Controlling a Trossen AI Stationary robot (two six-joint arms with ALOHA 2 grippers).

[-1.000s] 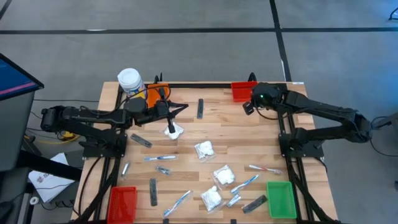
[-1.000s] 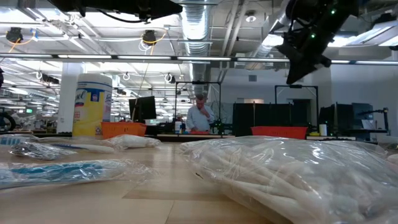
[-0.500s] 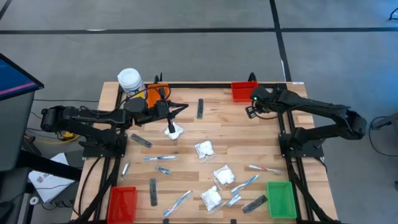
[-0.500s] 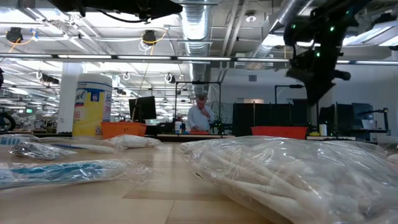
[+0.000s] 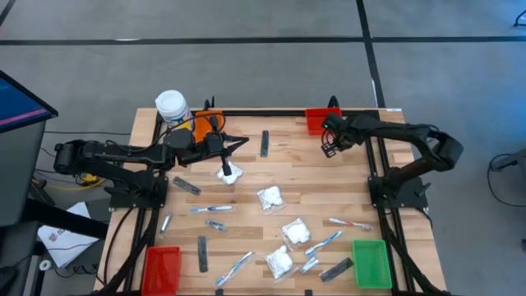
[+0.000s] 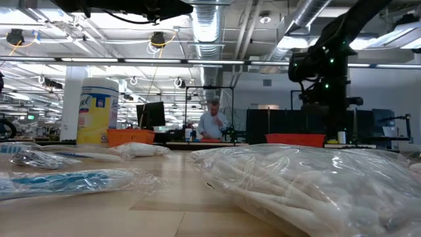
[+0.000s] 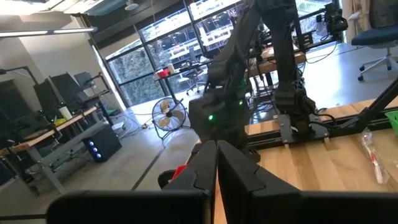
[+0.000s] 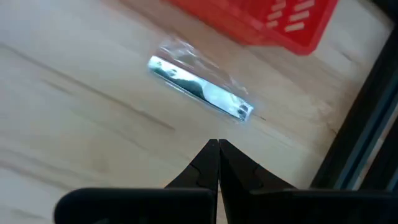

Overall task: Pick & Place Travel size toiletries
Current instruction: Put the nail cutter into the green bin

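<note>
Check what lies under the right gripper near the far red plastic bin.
A small silvery-blue clear-wrapped item lies beside the red plastic bin. From above, the right gripper covers it.

Wooden table (image 5: 296,168) strewn with toiletries (image 5: 269,196), corner bins (image 5: 371,263), jar (image 5: 172,105).
</note>
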